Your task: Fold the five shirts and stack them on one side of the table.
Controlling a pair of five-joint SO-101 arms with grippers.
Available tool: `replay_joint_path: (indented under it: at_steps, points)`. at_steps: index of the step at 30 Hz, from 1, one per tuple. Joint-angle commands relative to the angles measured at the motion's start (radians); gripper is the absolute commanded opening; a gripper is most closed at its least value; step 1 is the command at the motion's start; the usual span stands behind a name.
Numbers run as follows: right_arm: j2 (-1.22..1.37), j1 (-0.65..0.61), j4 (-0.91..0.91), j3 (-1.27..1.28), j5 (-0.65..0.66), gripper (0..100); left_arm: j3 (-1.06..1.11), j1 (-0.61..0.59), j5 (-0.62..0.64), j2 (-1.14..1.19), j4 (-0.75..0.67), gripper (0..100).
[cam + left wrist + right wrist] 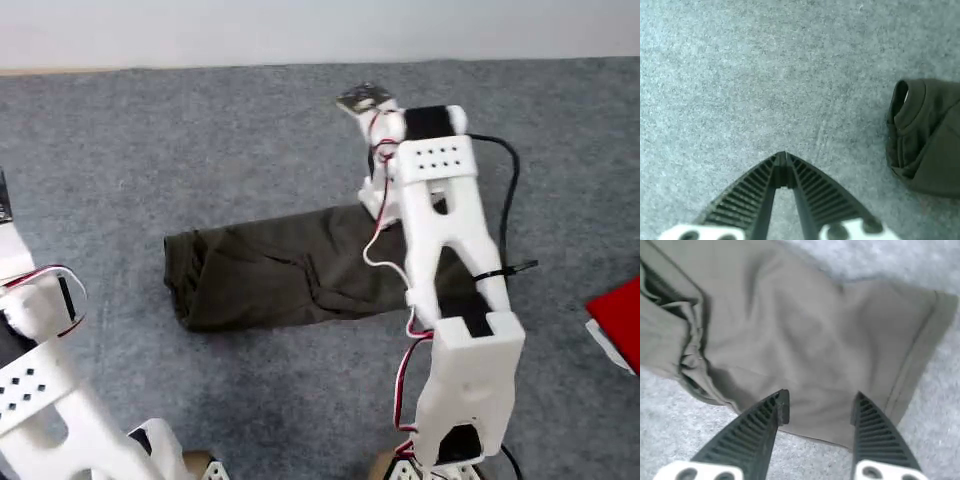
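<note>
while the shirt [270, 270] is lying part-folded on the table [100, 150], the right gripper [820, 404] is hovering spread over its hem, probably to fold it; the left gripper [786, 157] is hanging clenched nearby.

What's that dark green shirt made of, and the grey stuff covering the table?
The shirt looks like a soft, matte woven or knit fabric, perhaps cotton: it creases loosely and shows stitched hems. The table covering looks like grey felt or short-pile carpet, going by its speckled, fuzzy surface.
</note>
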Motion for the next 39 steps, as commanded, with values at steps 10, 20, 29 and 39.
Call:
replay_joint_path:
  at_steps: [10, 20, 29, 39]
  points:
    - [0.087, 0.079, -0.136, -0.052, -0.213, 29.9, -0.019, 0.005, -0.109, -0.02, 0.02, 0]
    - [0.17, 0.162, -0.231, -0.052, -0.293, 35.1, -0.019, 0.005, -0.158, -0.02, 0.018, 0]
    - [0.286, 0.151, -0.24, -0.052, -0.301, 35.1, -0.019, 0.003, -0.158, -0.02, 0.023, 0]
    - [0.384, 0.148, -0.222, -0.052, -0.362, 34.9, -0.019, 0.0, -0.158, -0.02, 0.023, 0]
